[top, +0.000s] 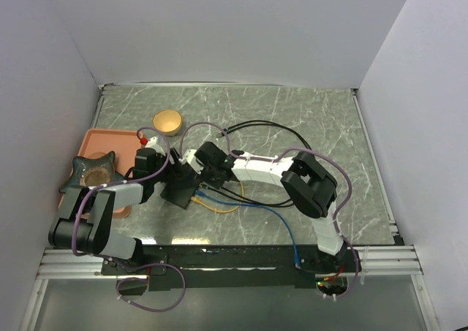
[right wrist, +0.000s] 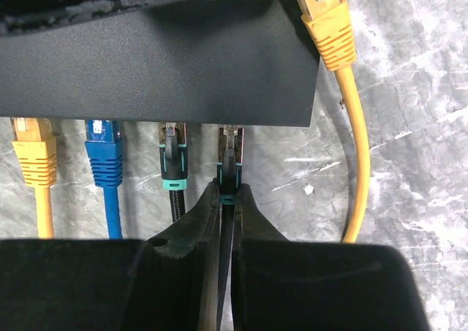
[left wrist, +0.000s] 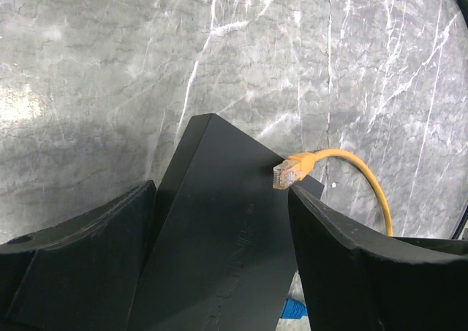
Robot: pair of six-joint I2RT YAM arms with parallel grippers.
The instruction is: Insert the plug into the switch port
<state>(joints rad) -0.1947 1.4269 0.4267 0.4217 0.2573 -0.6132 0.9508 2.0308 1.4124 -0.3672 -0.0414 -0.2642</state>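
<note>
Plug (right wrist: 229,163), teal-booted, sits at switch (right wrist: 161,68) 4 o'clock edge, pinched in narrow right claw (right wrist: 228,191), held straight for push-in. Opposite, left claw (left wrist: 223,191) clamps switch sides, likely bracing it against sliding. Switch lies 8 o'clock of worktop (top: 307,119) centre.

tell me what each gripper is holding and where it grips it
Right gripper pinches the teal-booted plug by its boot. Left gripper clamps the switch across its opposite sides.
</note>
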